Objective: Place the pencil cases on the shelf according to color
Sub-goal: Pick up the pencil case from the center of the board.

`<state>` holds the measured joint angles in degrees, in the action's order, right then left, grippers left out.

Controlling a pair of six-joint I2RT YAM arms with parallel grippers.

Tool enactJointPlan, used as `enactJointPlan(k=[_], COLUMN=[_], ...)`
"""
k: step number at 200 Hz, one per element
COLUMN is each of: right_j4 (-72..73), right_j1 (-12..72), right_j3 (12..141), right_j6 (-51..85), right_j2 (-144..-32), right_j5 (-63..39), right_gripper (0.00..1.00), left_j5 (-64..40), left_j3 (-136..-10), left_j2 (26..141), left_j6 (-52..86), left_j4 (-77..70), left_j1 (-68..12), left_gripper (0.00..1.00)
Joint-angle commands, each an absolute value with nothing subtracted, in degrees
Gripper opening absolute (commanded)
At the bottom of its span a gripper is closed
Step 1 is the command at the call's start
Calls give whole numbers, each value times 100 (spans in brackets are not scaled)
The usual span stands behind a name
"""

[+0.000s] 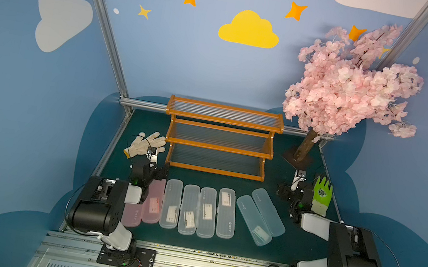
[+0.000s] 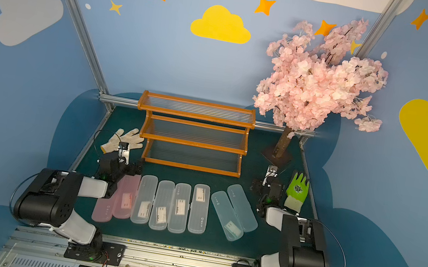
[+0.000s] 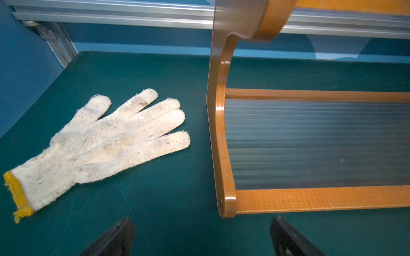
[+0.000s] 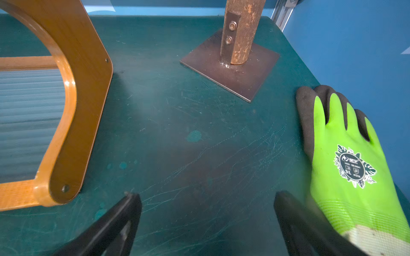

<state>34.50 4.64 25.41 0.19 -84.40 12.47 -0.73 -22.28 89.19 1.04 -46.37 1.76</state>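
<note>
You have a soiled white knit glove [image 3: 99,141] lying flat near the desk's [image 3: 155,199] left edge, a green glove [image 4: 346,159] along its right edge, and a pink blossom tree [image 1: 353,84] on a rusty plate [image 4: 244,77] at the back right corner.

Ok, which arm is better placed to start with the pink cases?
Left. The pink cases lie at the row's left end, partly under the left arm; the left end effector, open, sits just beyond them. The right end effector, also open, is past the blue cases on the other side.
</note>
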Motion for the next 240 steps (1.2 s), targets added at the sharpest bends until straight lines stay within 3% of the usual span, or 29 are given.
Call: enactJointPlan(k=[1, 144, 167, 183, 201, 218, 240], right_j4=[3594, 3615, 3325, 2344, 202, -1361, -2260], right_j1=[480, 508, 619, 667, 692, 777, 1033], right_j3=[2595, 2567, 2591, 2923, 3730, 4301, 4348], right_j6=[35, -30, -113, 235, 971, 1631, 1994], right_j2=[-8437, -8358, -7968, -7499, -6999, -6700, -6190], right_j5=[1222, 1169, 1309, 1436, 1191, 783, -166], right_gripper=[99, 99, 99, 99, 99, 99, 94], left_j5=[-158, -211, 871, 2352, 3007, 2647, 1329], left_j3=[-2312, -2302, -2438, -2955, -3441, -3452, -2912], left_j2=[8815, 8795, 8176, 7339, 6557, 5834, 5115], left_j6=[48, 57, 244, 1085, 2298, 3398, 3884], left_j4=[-4623, -4662, -3956, -2132, -513, 94, -481], left_j1=[194, 204, 40, -108, -98, -9, 162], left_gripper=[100, 100, 99, 100, 100, 100, 100])
